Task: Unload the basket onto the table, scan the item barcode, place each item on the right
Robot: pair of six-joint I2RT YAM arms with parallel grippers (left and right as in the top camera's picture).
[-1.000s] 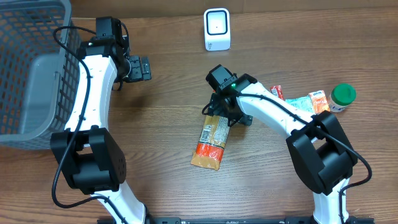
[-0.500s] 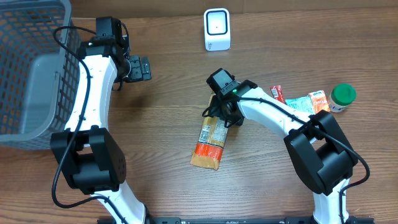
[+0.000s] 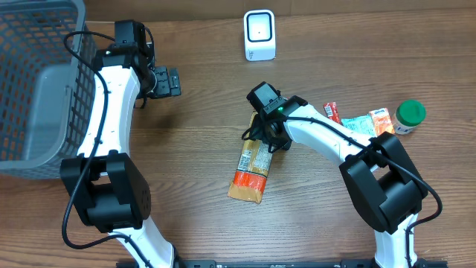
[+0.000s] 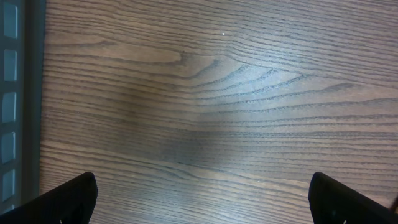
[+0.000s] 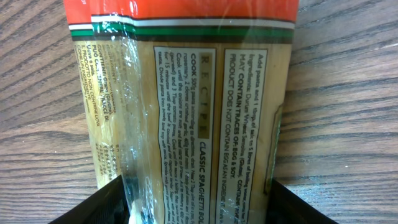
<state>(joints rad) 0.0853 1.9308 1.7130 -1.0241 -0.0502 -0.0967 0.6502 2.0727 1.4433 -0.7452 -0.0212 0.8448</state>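
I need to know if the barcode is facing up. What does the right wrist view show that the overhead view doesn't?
Only the right wrist view: the small print on the pasta packet, a recipe and ingredients panel, no barcode in sight, and how the right gripper is shut on its sides. Only the overhead view: the white scanner, the basket, the open left gripper, a green-lidded jar and snack packets. Both: the packet lying flat on the wooden table.

A brown wood-grain bench fills the whole overhead view; its grain runs from 9 to 3 o'clock under soft, even light.
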